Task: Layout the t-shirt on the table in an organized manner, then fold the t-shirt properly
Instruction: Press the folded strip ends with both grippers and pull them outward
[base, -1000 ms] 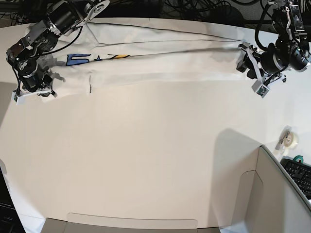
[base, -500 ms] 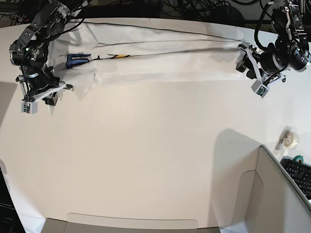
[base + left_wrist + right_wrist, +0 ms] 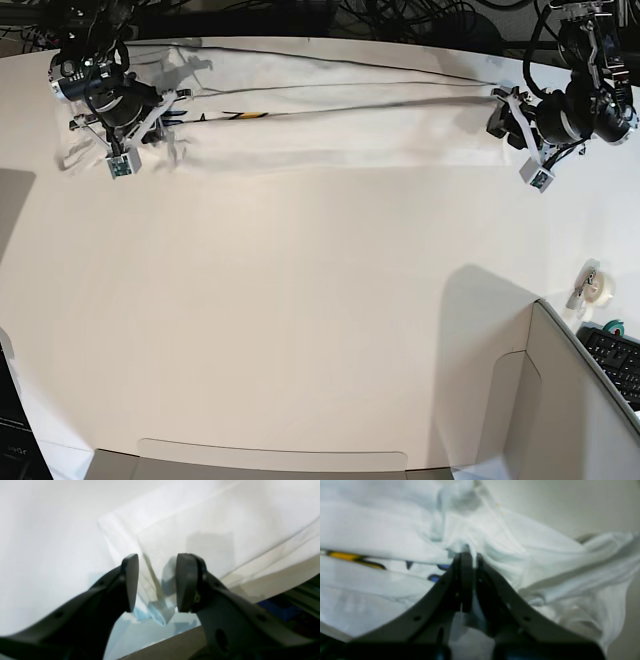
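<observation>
The shirt (image 3: 330, 120) lies along the far edge of the tabletop (image 3: 300, 320), drawn out into a long, narrow band running from one arm to the other. Several lengthwise folds run along it. A small part of the yellow and blue print shows near the end at the right gripper; the rest of the print is folded under.

Right gripper (image 3: 469, 555): jaws closed on a bunched ridge of shirt cloth. In the right wrist view the cloth rises in a pinch at the jaw tips, with wrinkled fabric spreading to both sides and yellow and blue print just to the left. In the base view this gripper (image 3: 125, 125) sits at the left end of the band, and the cloth there is gathered and crumpled.

Left gripper (image 3: 156, 582): jaws stand apart with a wide gap. A corner of the shirt (image 3: 200, 530) lies between and beyond the two jaw tips, with a hemmed edge running diagonally away. The frames do not show either pad pressing the cloth. In the base view this gripper (image 3: 505, 118) sits at the right end of the band, at the shirt's edge.

Also on the tabletop, well apart from the shirt at the right edge: a tape roll (image 3: 598, 287). A keyboard (image 3: 618, 362) lies behind a grey box panel (image 3: 560, 400) at the lower right.
</observation>
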